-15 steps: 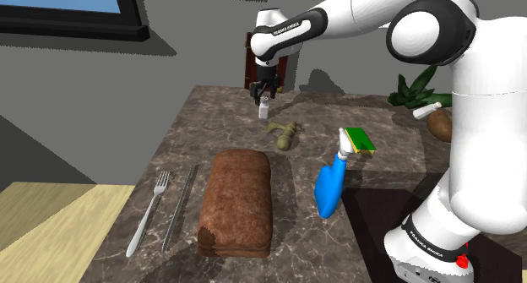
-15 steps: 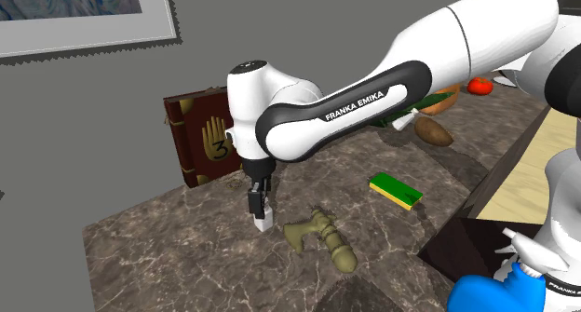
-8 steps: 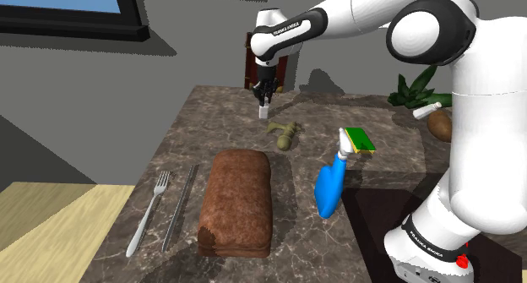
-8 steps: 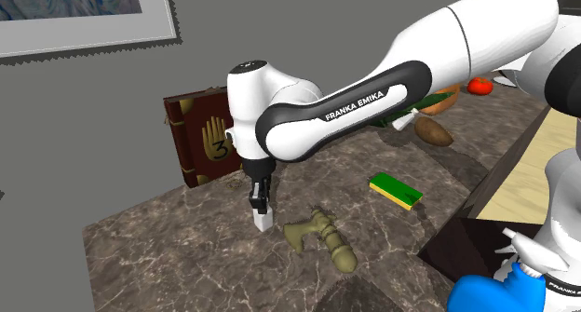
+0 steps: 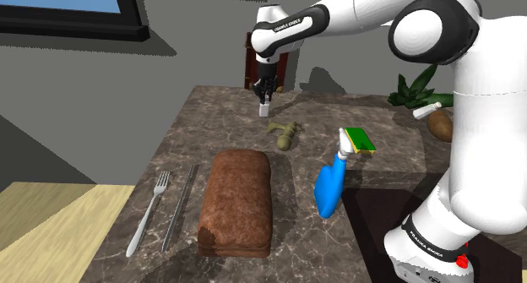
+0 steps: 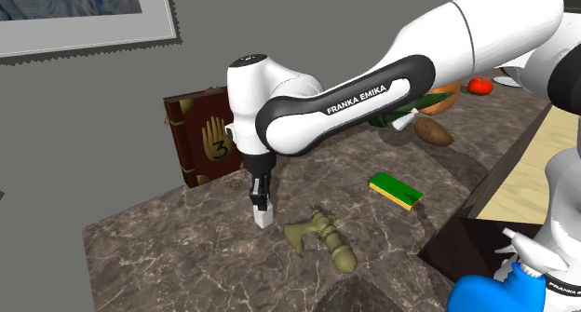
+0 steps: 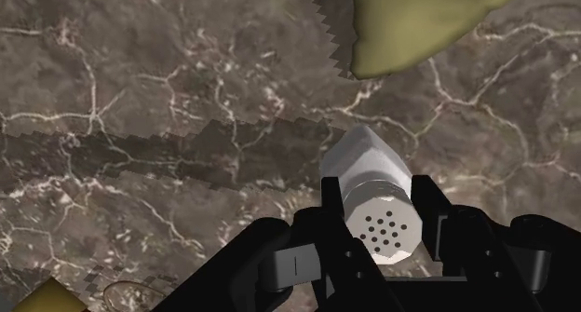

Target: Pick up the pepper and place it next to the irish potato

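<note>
Since 1 s ago the wrist has risen a little in both exterior views, taking the pepper shaker (image 6: 264,218) with it. Gripper (image 7: 377,228) closed on the shaker: 2 black fingers clasp its pale body just below the perforated cap, clearest in the wrist view. Shaker hangs upright under the gripper (image 5: 264,100) at the far side of the marbled tabletop (image 5: 169,159), in front of the red-brown book (image 6: 200,138) and just beside the olive-green turned piece (image 6: 321,237). Base looks barely off the surface; cannot tell for certain. Step in hand, as I read it: grasp done, lift just begun. Irish potato (image 5: 439,125) lies well apart, toward the shoulder view's right edge, near the leafy plant (image 5: 415,91). Next move calls for more height, then a carry across the table over the green block (image 5: 361,139), keeping the shaker upright, and a set-down beside the potato without nudging it.
</note>
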Robot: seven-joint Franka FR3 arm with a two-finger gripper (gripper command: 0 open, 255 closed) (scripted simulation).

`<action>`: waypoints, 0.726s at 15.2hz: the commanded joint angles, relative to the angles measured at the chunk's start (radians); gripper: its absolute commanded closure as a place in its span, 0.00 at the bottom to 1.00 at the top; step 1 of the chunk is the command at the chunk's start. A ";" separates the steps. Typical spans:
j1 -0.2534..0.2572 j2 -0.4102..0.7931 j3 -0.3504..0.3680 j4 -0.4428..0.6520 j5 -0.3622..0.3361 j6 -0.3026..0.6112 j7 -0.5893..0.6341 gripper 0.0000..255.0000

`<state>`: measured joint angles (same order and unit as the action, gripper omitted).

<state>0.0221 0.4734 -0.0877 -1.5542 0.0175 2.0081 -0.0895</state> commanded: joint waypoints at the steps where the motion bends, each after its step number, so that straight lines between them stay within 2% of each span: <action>1: 0.002 -0.006 0.000 0.018 -0.001 -0.024 0.003 1.00; 11: 0.002 -0.036 -0.001 0.107 -0.003 -0.144 0.002 1.00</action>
<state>0.0215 0.4403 -0.0897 -1.4563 0.0147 1.8777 -0.0900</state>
